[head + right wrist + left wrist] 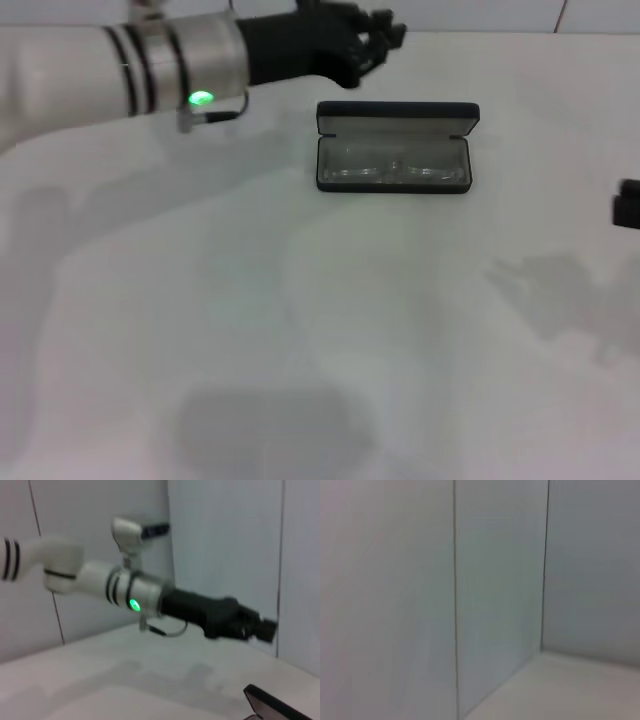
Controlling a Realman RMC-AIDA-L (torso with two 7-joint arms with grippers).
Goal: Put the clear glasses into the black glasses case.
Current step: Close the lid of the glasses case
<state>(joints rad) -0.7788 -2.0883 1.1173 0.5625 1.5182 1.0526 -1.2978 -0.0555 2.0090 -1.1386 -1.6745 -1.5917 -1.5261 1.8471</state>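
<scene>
The black glasses case (395, 118) lies open at the back middle of the white table, its lid standing up behind the tray. The clear glasses (392, 170) lie inside it on the grey lining, lenses side by side. My left gripper (385, 32) hangs in the air behind and to the left of the case, apart from it and holding nothing. The right wrist view shows that same left gripper (262, 627) above a corner of the case (267, 705). Only a dark sliver of my right gripper (628, 205) shows at the right edge.
A white tiled wall (495, 580) stands behind the table and meets it close behind the case. The left forearm (150, 65) reaches across the back left of the table.
</scene>
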